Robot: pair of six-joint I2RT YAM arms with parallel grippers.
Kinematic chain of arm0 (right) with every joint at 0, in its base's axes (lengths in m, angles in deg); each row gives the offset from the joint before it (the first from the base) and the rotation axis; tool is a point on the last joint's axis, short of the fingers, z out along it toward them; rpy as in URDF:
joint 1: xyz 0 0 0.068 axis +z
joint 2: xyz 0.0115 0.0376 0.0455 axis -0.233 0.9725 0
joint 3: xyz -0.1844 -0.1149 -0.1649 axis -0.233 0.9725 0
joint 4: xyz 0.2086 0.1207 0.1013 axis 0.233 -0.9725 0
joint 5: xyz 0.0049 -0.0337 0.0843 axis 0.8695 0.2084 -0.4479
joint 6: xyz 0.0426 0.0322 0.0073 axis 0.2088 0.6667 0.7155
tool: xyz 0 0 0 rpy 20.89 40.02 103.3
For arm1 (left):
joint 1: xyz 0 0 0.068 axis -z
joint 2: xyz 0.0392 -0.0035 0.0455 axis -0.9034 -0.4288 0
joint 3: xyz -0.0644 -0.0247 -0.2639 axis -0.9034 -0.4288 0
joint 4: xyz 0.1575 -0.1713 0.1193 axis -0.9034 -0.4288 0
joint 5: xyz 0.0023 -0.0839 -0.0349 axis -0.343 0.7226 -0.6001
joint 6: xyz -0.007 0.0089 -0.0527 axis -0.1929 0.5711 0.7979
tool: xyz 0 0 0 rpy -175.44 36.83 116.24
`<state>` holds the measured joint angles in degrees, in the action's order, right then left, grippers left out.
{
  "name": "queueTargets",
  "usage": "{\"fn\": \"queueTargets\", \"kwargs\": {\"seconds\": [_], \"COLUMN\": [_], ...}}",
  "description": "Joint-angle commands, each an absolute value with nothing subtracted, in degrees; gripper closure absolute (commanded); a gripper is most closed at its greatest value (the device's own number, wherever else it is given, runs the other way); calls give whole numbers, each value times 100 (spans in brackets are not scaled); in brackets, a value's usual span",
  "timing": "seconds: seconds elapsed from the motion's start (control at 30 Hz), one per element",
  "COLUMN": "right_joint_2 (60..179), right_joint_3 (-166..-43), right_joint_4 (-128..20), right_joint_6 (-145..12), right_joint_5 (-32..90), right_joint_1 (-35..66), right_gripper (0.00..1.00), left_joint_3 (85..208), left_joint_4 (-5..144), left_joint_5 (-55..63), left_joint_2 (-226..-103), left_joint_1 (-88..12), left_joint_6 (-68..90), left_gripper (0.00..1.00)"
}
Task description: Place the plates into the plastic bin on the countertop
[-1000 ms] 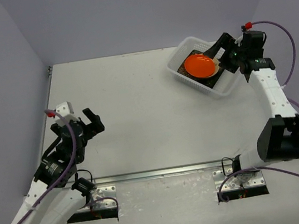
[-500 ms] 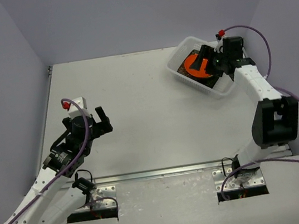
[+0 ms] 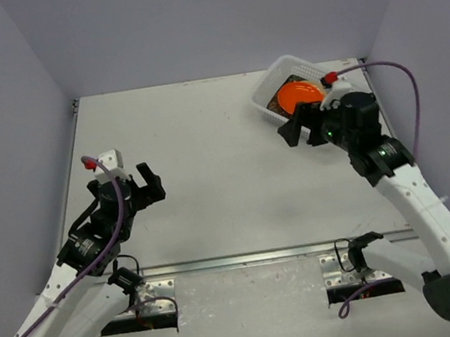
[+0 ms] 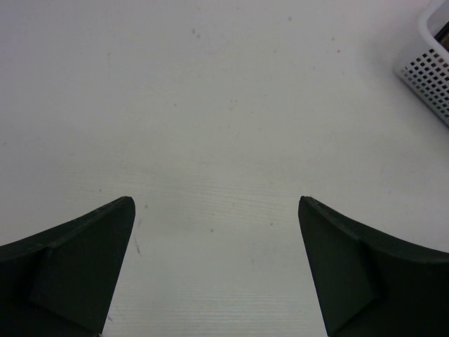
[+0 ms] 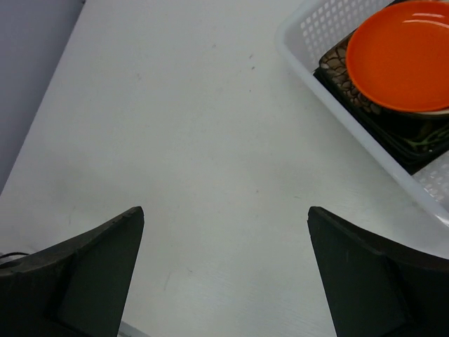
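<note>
The left tool (image 4: 216,200) and right tool (image 5: 224,210) are hanging spread, empty. Just ahead-right of the right tool, the white slotted plastic bin (image 5: 319,28) is holding a round orange plate (image 5: 403,56) atop dark patterned plates (image 5: 340,67). None are showing outside; loading is looking finished.

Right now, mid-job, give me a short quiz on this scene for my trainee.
1. True or false: the right gripper holds a plate.
2. Which plate lies topmost in the plastic bin? A orange, B teal-centred, C cream.
3. Fill in: the left gripper has its jaws ____.
Key: 1 false, it is open and empty. 2 A, the orange plate. 3 open.
</note>
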<state>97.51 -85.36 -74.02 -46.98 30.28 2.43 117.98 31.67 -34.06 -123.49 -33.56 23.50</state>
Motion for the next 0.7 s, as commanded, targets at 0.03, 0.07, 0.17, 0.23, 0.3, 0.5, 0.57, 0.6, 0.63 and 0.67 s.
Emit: {"fn": "queueTargets", "kwargs": {"seconds": [0.03, 0.07, 0.17, 0.23, 0.3, 0.5, 0.57, 0.6, 0.63, 0.67], "right_joint_2": [8323, 8054, 7658, 7418, 7232, 6630, 6523, 6511, 6517, 6535], "right_joint_3": [-7748, -7706, -7655, -7547, -7446, -6932, -6836, -6809, -6803, -6803], "right_joint_4": [-8477, -8730, -9572, -9745, -9820, -9399, -9330, -9315, -9324, -9337], "right_joint_6": [-4902, -4997, -5250, -5433, -5558, -5685, -5708, -5717, -5717, -5699], "right_joint_5": [2966, 3202, 4040, 4492, 5001, 5109, 5062, 5059, 5069, 5081], "right_joint_1": [120, 120, 120, 120, 120, 124, 120, 120, 120, 120], "right_gripper": [1, 1, 1, 1, 1, 1, 1, 1, 1, 1], "left_joint_3": [11894, 11894, 11843, 11833, 11806, 11417, 11338, 11329, 11316, 11291], "left_joint_4": [3368, 3389, 3438, 3461, 3417, 3580, 3646, 3667, 3675, 3681], "left_joint_5": [-3742, -3806, -3907, -3870, -3968, -4175, -4172, -4166, -4168, -4174], "left_joint_2": [-11874, -11842, -11895, -11958, -12022, -11859, -11782, -11733, -11709, -11690], "left_joint_1": [-3403, -3403, -3409, -3420, -3429, -3433, -3438, -3438, -3438, -3438], "left_joint_6": [2234, 2165, 2140, 2138, 2184, 2193, 2196, 2191, 2192, 2199], "left_gripper": [0, 0, 0, 0, 0, 0, 0, 0, 0, 0]}}
